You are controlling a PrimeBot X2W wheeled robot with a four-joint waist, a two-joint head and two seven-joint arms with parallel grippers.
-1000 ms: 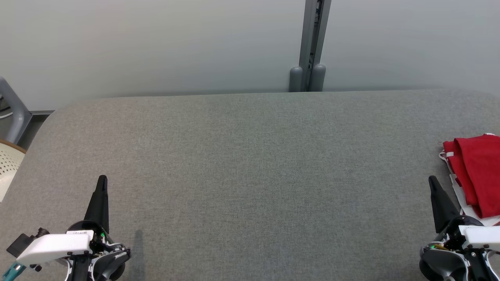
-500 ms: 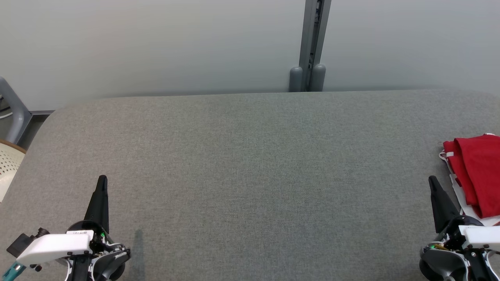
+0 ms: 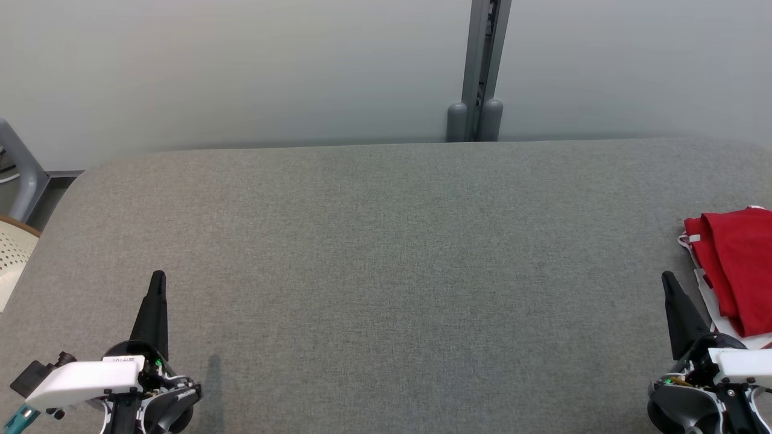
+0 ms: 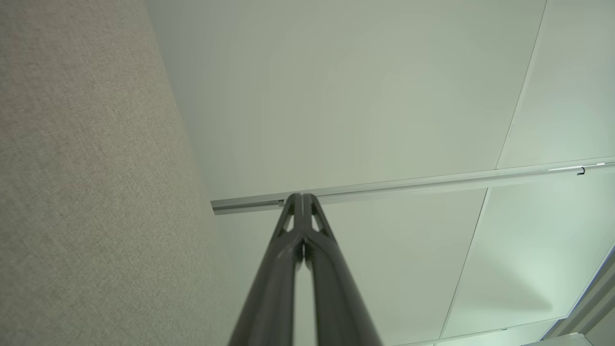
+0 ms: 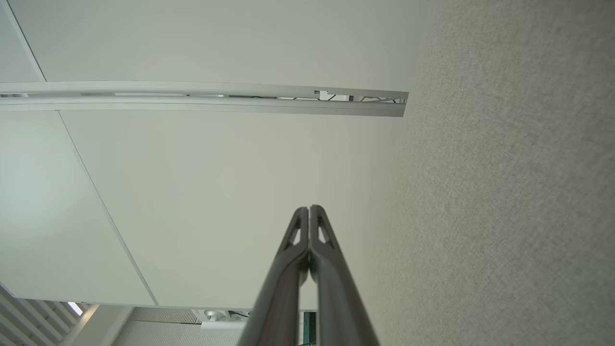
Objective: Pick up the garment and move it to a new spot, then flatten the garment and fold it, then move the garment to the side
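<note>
Left gripper (image 3: 158,276) and right gripper (image 3: 666,277) shut tight, empty, at near edge of grey pad (image 3: 386,271). Head view: red garment (image 3: 739,265) folded at pad's right edge. Wrist views: fingertips (image 4: 297,202) touching, rail (image 4: 432,182) beyond pad.

Garment (image 3: 739,265): red cloth, folded in long flat layers, white showing under its edge. Lies just right of my right gripper (image 3: 668,282), slightly ahead; far side runs out of view.

Just right of my right gripper (image 3: 667,280), the red garment (image 3: 739,265) runs off the head view's edge, and it mostly covers the white cloth (image 3: 710,310) beneath. Left of my left gripper (image 3: 158,278), a perforated cream object (image 3: 12,259) is cut off.
</note>
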